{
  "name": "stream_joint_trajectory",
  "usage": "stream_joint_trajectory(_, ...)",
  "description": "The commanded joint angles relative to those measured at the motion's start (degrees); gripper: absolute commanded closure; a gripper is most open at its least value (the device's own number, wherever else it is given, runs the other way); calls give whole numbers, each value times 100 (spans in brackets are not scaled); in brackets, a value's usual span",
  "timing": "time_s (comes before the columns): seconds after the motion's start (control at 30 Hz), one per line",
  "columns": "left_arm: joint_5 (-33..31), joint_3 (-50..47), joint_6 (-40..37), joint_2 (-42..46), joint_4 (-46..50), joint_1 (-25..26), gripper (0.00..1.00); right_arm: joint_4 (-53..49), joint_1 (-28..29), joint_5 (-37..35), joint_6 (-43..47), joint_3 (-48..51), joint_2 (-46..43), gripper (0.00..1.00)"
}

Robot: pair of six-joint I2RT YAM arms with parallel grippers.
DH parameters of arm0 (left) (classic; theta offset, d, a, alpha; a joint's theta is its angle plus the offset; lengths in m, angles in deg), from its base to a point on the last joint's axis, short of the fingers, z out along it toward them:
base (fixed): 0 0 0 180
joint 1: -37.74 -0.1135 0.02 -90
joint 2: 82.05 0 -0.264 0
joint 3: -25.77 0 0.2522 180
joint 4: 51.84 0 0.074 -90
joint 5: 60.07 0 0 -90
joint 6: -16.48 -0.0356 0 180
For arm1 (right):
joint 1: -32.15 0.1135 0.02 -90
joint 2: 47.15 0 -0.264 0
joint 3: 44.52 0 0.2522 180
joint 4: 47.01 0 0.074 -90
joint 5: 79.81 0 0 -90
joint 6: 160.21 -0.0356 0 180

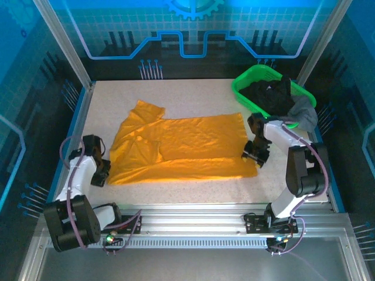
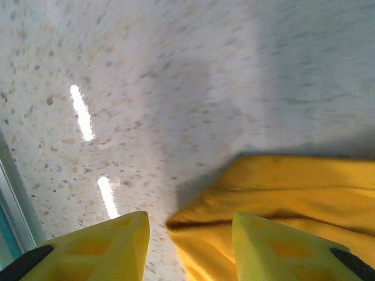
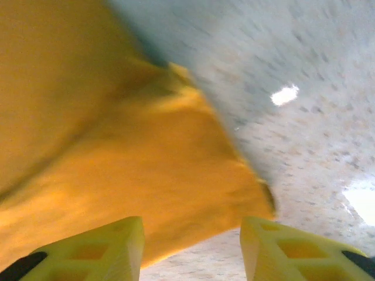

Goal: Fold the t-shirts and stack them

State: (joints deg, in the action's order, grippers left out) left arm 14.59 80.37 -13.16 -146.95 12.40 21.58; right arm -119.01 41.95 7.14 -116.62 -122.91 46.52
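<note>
Across the middle of the top view, the orange t-shirt (image 1: 181, 146) is spread flat on the speckled table (image 1: 193, 96). At its lower-left corner the left gripper (image 1: 101, 174) is held low, its arm bent sharply up from the base. At the lower-right corner the right gripper (image 1: 256, 154) is held likewise. Both jaws are seen parted, nothing clamped, with cloth corners lying beneath the yellow fingers (image 2: 102, 249). A green basket (image 1: 241, 88) of dark clothes (image 1: 270, 96) is seen upper right.

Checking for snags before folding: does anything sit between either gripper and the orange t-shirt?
Nothing visible does. The left gripper and right gripper hang open at the near corners of the t-shirt; the green basket stands apart, far right.
</note>
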Motion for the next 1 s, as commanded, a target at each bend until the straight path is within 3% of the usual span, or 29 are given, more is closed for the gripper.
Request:
stream_joint_trajectory(0.0, -279, 657, 158, 100, 53, 703, 57, 285, 488, -34, 620, -683, -271, 47)
stream_joint_trajectory(0.17, 1080, 1268, -305, -961, -1624, 2398, 57, 1578, 1029, 1843, 1297, -1128, 294, 49)
stream_joint_trajectory(0.33, 1544, 2652, -630, -2776, -1542, 3516, 57, 1809, 1229, 2193, 1312, -1533, 783, 51)
stream_joint_trajectory(0.5, 1857, 3199, -89, -3765, -1560, 3785, 61, 1805, 1088, 2165, 1252, -1461, 851, 53)
stream_joint_trajectory(0.6, 1736, 3533, -53, -4158, -1028, 3796, 64, 1838, 981, 2155, 1173, -1300, 785, 54)
stream_joint_trajectory(0.97, 983, 3040, -514, -4095, -951, 3339, 65, 1930, 907, 2138, 1073, -982, 646, 54)
